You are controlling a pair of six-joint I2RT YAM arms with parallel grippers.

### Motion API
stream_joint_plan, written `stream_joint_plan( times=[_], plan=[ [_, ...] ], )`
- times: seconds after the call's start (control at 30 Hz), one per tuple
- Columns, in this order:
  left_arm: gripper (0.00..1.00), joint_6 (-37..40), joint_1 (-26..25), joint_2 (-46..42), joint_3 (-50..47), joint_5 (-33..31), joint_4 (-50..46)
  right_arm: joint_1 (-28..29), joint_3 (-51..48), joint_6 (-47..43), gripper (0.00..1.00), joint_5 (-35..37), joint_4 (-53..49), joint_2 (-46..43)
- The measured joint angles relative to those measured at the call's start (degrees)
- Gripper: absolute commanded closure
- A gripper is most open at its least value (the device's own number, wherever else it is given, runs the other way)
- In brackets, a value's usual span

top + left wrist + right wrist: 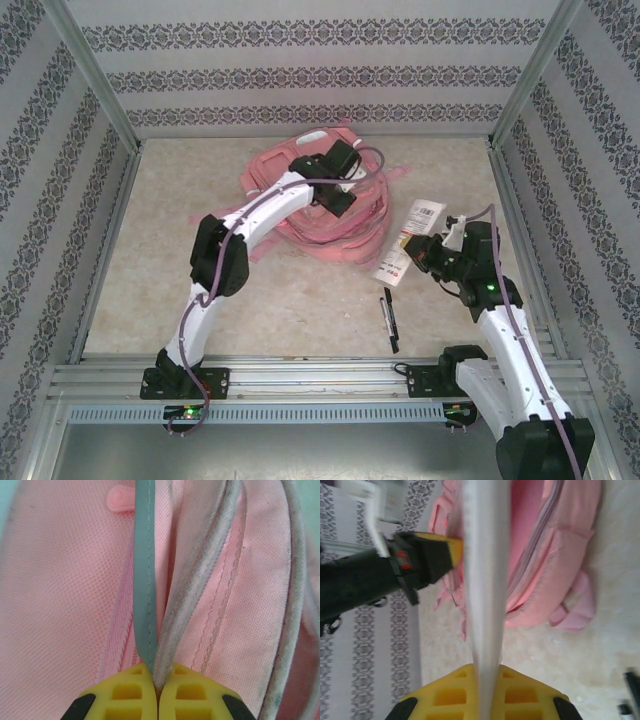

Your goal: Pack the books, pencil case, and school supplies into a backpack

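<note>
The pink backpack (pixel 290 215) lies in the middle of the table. My left gripper (pixel 337 200) is over its right side. In the left wrist view that gripper (pixel 156 682) is shut on the backpack's (pixel 60 595) fabric edge, pinching a teal-grey strip (pixel 145 580) and a white piped seam (pixel 185 610). My right gripper (pixel 420 255) is shut on the pencil case (pixel 418 225), a white pack with red and black print, just right of the backpack. In the right wrist view the pencil case (pixel 482 580) runs edge-on out of the gripper (pixel 487 676), with the backpack (pixel 545 555) behind. A black pen (pixel 389 320) lies on the table. The books are out of view.
Patterned walls (pixel 300 75) and metal posts close in the table on three sides. A metal rail (pixel 320 375) runs along the near edge by the arm bases. Bare tabletop (pixel 150 260) lies left of the backpack. The left arm's black wrist (pixel 415 562) shows left of the white pack.
</note>
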Motion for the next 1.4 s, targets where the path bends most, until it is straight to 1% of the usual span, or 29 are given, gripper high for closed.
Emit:
stream_joint_plan(
  times=[0.13, 0.2, 0.27, 0.43, 0.57, 0.7, 0.87, 1.0, 1.17, 1.4],
  plan=[
    [1.00, -2.5, 0.7, -3.1, 7.8, 1.8, -3.3, 3.8, -0.6, 6.7, 0.98, -0.3, 8.2, 5.2],
    [1.00, -4.1, 0.7, -4.4, 11.7, 3.7, -5.0, 6.2, -0.7, 10.4, 0.98, 0.4, 14.1, 9.4],
    [1.00, -5.6, 0.6, -5.6, 13.0, 5.9, -6.1, 8.8, 0.3, 12.5, 0.98, 1.7, 18.3, 14.5],
    [1.00, -8.0, -0.1, -7.0, 13.2, 10.3, -7.1, 13.7, 5.9, 15.0, 0.96, 9.2, 25.5, 26.1],
    [1.00, -9.0, -0.5, -7.0, 13.2, 11.8, -8.0, 14.1, 8.6, 17.6, 0.96, 15.6, 32.5, 34.9],
    [1.00, -9.9, -0.5, -7.0, 13.2, 12.0, -8.0, 14.7, 10.0, 21.2, 0.95, 21.7, 38.9, 43.5],
    [1.00, -11.0, -0.5, -7.0, 13.2, 12.3, -8.0, 17.2, 14.3, 28.6, 0.95, 26.0, 49.2, 54.2],
    [1.00, -11.7, -0.5, -7.0, 13.2, 13.1, -8.0, 19.4, 18.8, 34.1, 0.92, 28.6, 54.8, 59.8],
    [1.00, -11.8, -0.2, -7.0, 13.2, 13.2, -8.0, 21.2, 23.9, 37.8, 0.81, 31.9, 58.1, 65.9],
    [1.00, -11.7, 0.2, -7.0, 13.2, 12.8, -8.0, 22.6, 28.9, 38.5, 0.55, 35.8, 55.8, 71.1]
  ],
)
